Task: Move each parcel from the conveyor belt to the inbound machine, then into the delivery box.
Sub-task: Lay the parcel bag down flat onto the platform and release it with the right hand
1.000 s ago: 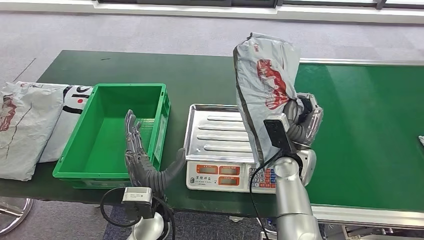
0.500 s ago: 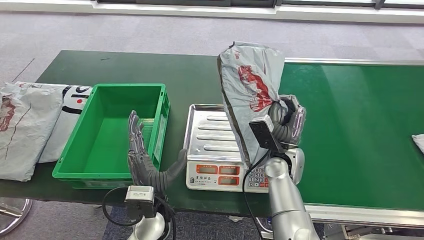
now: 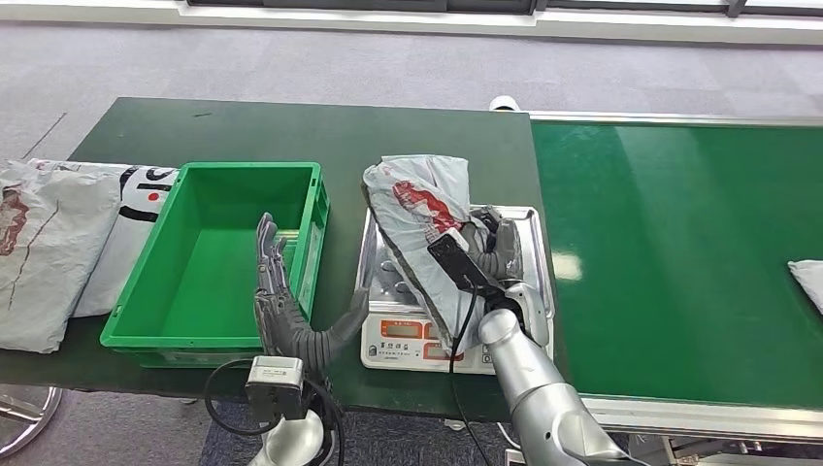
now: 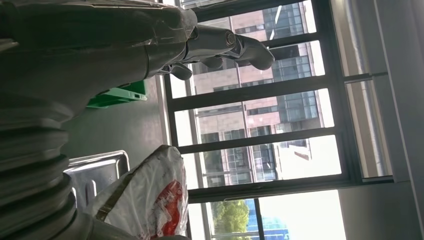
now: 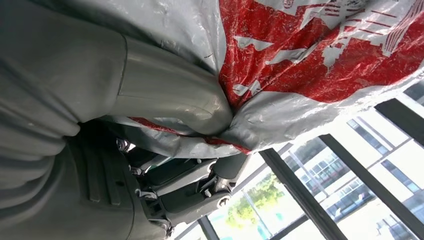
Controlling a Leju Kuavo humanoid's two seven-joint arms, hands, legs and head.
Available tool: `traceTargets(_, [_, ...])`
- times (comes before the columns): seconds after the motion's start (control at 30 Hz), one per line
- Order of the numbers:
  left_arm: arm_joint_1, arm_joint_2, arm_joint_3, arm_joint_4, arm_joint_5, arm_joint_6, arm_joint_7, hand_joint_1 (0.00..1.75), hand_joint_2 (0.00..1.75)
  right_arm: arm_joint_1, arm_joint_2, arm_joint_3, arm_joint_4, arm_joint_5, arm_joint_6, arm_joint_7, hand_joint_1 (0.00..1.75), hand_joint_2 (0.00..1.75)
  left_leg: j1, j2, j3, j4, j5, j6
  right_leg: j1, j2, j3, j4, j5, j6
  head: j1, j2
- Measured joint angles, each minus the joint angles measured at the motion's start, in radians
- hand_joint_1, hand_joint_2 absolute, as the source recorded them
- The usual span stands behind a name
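Centre of the head view, the right hand (image 3: pixel 495 248) grips a grey-and-red parcel (image 3: pixel 417 209) over the scale (image 3: pixel 427 342). Soft, crinkly and likely light, it sags; hold bunched film mid-body. Lower left, the left hand (image 3: pixel 281 306) waits with fingers spread beside the green box (image 3: pixel 155 291).

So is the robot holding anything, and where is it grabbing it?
Yes. The right hand grips the grey-and-red parcel by its side, over the scale's tray. The left hand holds nothing.

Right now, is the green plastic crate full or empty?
Empty: the green plastic crate shows only its bare green floor in the head view, with no parcel inside.
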State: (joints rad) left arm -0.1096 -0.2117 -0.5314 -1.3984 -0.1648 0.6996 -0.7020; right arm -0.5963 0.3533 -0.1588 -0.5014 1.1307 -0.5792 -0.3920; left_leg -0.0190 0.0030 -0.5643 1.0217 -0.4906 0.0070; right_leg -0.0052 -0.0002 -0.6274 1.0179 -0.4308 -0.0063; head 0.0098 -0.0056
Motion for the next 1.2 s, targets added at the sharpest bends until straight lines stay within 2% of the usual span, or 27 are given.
traceTargets(0.07, [-0.002, 0.000, -0.001, 0.003, 0.006, 0.000, 0.000, 0.00, 1.75, -0.002, -0.002, 0.004, 0.020, -0.001, 0.000, 0.004, 1.75, 1.75, 0.000, 0.000, 0.000, 0.000, 0.000, 0.000, 0.000, 0.000, 0.000, 0.000, 0.000, 0.000, 0.000, 0.000])
traceTargets(0.1, [-0.003, 0.000, -0.002, 0.004, 0.008, 0.000, 0.000, 0.00, 1.75, -0.004, -0.003, 0.006, 0.029, -0.004, 0.000, 0.005, 1.37, 1.75, 0.000, 0.000, 0.000, 0.000, 0.000, 0.000, 0.000, 0.000, 0.000, 0.000, 0.000, 0.000, 0.000, 0.000])
traceTargets(0.2, [-0.004, 0.000, -0.005, 0.005, 0.009, 0.000, 0.000, 0.00, 1.75, -0.009, -0.006, 0.007, 0.048, -0.018, 0.000, 0.002, 0.06, 1.75, 0.000, 0.000, 0.000, 0.000, 0.000, 0.000, 0.000, 0.000, 0.000, 0.000, 0.000, 0.000, 0.000, 0.000])
traceTargets(0.23, [-0.005, 0.000, -0.007, 0.005, 0.009, 0.000, 0.000, 0.00, 1.75, -0.010, -0.007, 0.007, 0.053, -0.023, -0.002, 0.001, 0.00, 1.75, 0.000, 0.000, 0.000, 0.000, 0.000, 0.000, 0.000, 0.000, 0.000, 0.000, 0.000, 0.000, 0.000, 0.000])
traceTargets(0.47, [-0.015, 0.000, -0.018, 0.015, 0.008, 0.000, 0.000, 0.00, 1.75, -0.014, -0.016, 0.004, 0.075, -0.052, -0.050, -0.012, 0.00, 1.75, 0.000, 0.000, 0.000, 0.000, 0.000, 0.000, 0.000, 0.000, 0.000, 0.000, 0.000, 0.000, 0.000, 0.000])
traceTargets(0.7, [-0.025, 0.000, -0.026, 0.031, 0.005, 0.000, 0.000, 0.00, 1.75, -0.004, -0.018, 0.001, 0.053, -0.043, -0.120, -0.084, 0.00, 1.75, 0.000, 0.000, 0.000, 0.000, 0.000, 0.000, 0.000, 0.000, 0.000, 0.000, 0.000, 0.000, 0.000, 0.000])
traceTargets(0.8, [-0.027, 0.001, -0.026, 0.039, -0.001, 0.000, 0.000, 0.00, 1.75, 0.046, -0.012, -0.003, -0.065, -0.013, -0.124, -0.144, 0.00, 1.75, 0.000, -0.001, 0.000, 0.000, 0.000, 0.000, 0.000, 0.000, 0.000, 0.000, 0.000, 0.000, 0.000, 0.000])
traceTargets(1.03, [-0.038, 0.003, -0.026, 0.059, -0.026, 0.000, 0.000, 0.00, 1.75, 0.197, 0.003, 0.027, -0.437, -0.094, -0.125, -0.233, 0.00, 1.75, 0.000, -0.002, -0.001, 0.000, 0.000, 0.000, 0.000, -0.001, -0.001, 0.000, 0.000, 0.000, 0.000, 0.000])
traceTargets(1.2, [-0.109, 0.000, -0.025, 0.161, -0.010, -0.034, 0.001, 0.00, 1.75, 0.282, 0.006, 0.064, -0.643, -0.143, -0.124, -0.298, 0.00, 1.75, -0.001, -0.002, -0.001, 0.000, 0.000, 0.000, 0.000, -0.002, 0.000, 0.000, 0.000, 0.000, 0.000, 0.000])
